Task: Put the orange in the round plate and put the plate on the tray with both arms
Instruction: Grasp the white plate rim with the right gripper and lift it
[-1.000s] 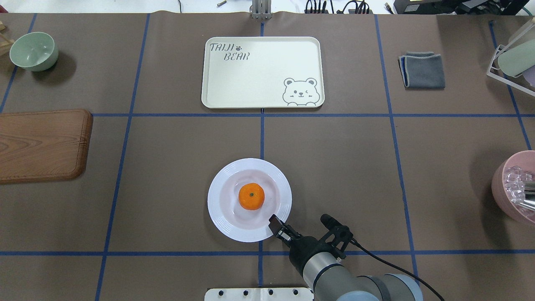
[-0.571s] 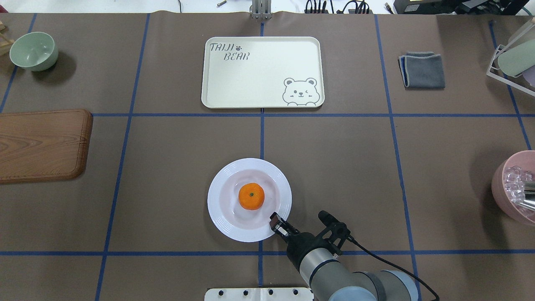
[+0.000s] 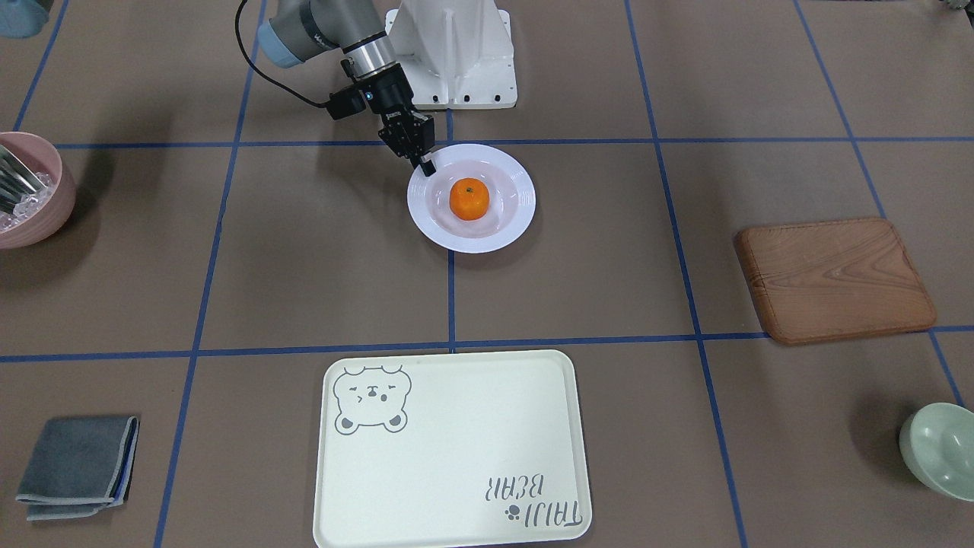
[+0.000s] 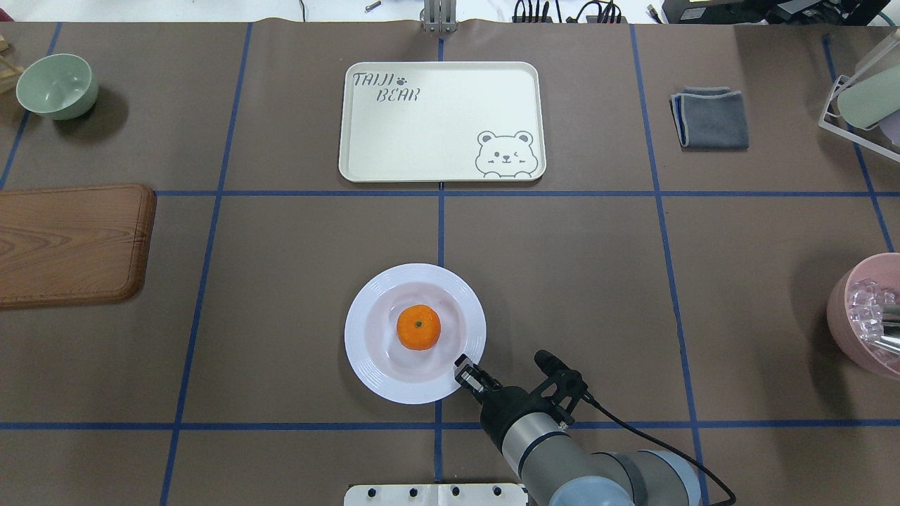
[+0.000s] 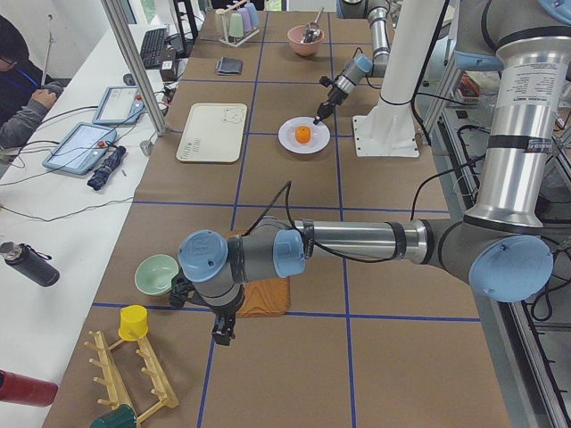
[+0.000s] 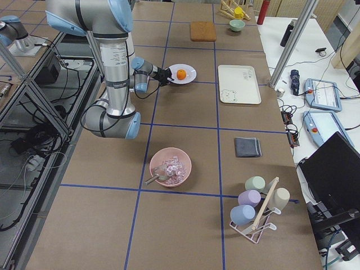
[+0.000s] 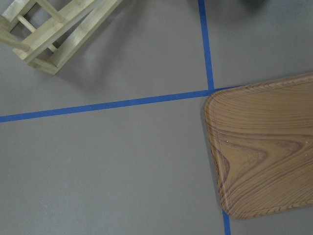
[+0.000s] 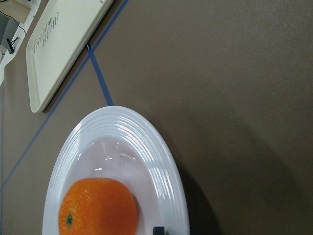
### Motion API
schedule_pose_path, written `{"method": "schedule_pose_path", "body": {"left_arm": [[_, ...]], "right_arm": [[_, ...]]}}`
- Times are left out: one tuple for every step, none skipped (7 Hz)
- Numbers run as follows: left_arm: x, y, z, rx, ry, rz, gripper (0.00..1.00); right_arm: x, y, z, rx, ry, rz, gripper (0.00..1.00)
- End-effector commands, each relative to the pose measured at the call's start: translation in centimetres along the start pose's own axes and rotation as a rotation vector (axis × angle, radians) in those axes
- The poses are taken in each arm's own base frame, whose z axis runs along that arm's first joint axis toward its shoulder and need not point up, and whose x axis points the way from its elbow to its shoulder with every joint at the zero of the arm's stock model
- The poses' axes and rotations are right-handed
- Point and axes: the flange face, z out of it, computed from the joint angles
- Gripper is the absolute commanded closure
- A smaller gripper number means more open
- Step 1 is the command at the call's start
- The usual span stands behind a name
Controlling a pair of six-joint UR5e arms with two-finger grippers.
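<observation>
Right end effector point(image 4: 465, 370): jaws narrow and closed on the rim of the plate point(image 4: 365, 351), at the edge nearest the robot and toward its right side. In the right wrist view one black fingertip lies over the ridged rim; the other is hidden. Whether that edge is lifted off the counter point(image 4: 562, 281) cannot be told.

Orange point(image 4: 418, 327): sits in the well of the plate, about central, stem dot up, apart from the fingertips.

Plate position: centre of the counter, on the robot's side of the cross tape line point(image 4: 562, 193).

Tray point(image 4: 439, 123): flat on the counter beyond that line, well apart from the plate, nothing on it.

Left end effector point(image 5: 220, 334): seen only in the side view, pointing down just beside the wooden board point(image 7: 264, 152), near the green bowl point(image 5: 156, 273). Its opening cannot be told. Its wrist camera shows the board's corner and part of a wooden rack point(image 7: 54, 34).

Also present: a folded grey cloth point(image 4: 710, 117) and a pink bowl point(image 4: 844, 316) at the robot's right.
</observation>
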Motion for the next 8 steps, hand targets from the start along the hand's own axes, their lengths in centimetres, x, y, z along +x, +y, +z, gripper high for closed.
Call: {"method": "schedule_pose_path", "body": {"left_arm": [[-0.1, 1.5, 0.4, 0.003, -0.001, -0.002, 0.02], [0.3, 2.1, 0.2, 0.023, -0.006, 0.003, 0.02], [0.8, 2.3, -0.2, 0.032, -0.006, -0.051, 0.02], [1.6, 3.9, -0.4, 0.043, -0.008, -0.086, 0.02], [2.7, 4.9, -0.9, 0.073, 0.010, -0.139, 0.02], [2.9, 5.5, -0.8, 0.091, 0.010, -0.145, 0.02], [2.7, 6.2, -0.4, 0.096, 0.009, -0.141, 0.02], [2.4, 6.8, 0.0, 0.108, 0.008, -0.130, 0.02]], "right_arm": [[-1.5, -1.5, -0.6, 0.004, -0.103, 0.098, 1.00], [-2.3, -2.5, -0.4, 0.020, -0.116, 0.116, 1.00], [-4.2, -3.8, -0.4, 0.022, -0.166, 0.176, 1.00], [-5.4, -5.3, -0.6, 0.019, -0.219, 0.216, 1.00], [-6.4, -6.4, -0.8, 0.017, -0.261, 0.247, 1.00], [-7.7, -7.1, -0.7, 0.019, -0.294, 0.268, 1.00], [-9.3, -8.0, -0.6, 0.032, -0.319, 0.283, 1.00], [-11.3, -9.4, -0.2, 0.052, -0.348, 0.321, 1.00]]}}
